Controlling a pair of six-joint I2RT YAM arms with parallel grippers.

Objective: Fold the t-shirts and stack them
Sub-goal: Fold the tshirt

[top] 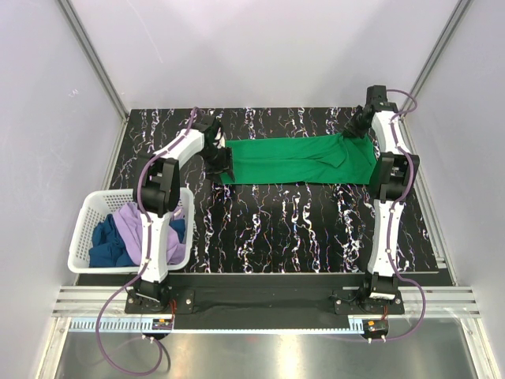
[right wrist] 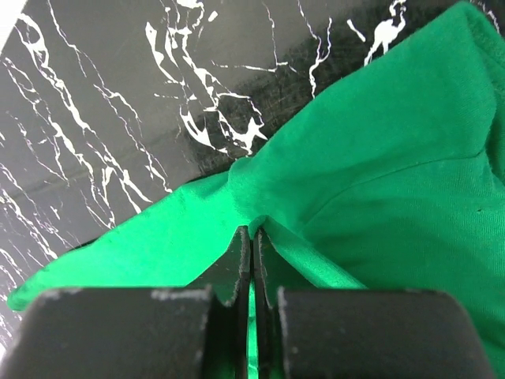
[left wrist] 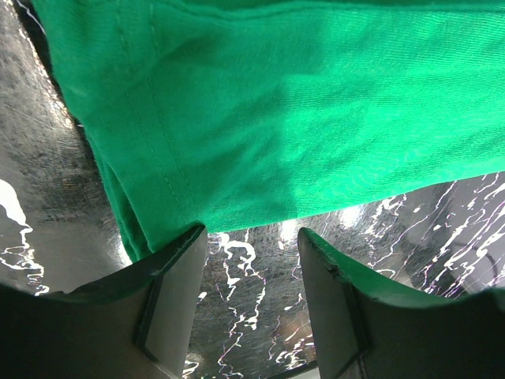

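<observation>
One green t-shirt (top: 296, 160) | right gripper (right wrist: 252, 231) pinching its fold | left gripper (left wrist: 251, 234) parted, empty, at hem

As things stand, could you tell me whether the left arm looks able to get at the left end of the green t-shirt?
Probably yes. The left gripper stands open right at the hem of the green t-shirt, with only the table showing between its fingers and nothing in the way.

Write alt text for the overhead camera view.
A green t-shirt lies stretched across the far side of a black table, the right gripper pinching its right end and the left gripper open at its left end. A white basket at near left holds a lilac t-shirt and a dark blue t-shirt.
</observation>
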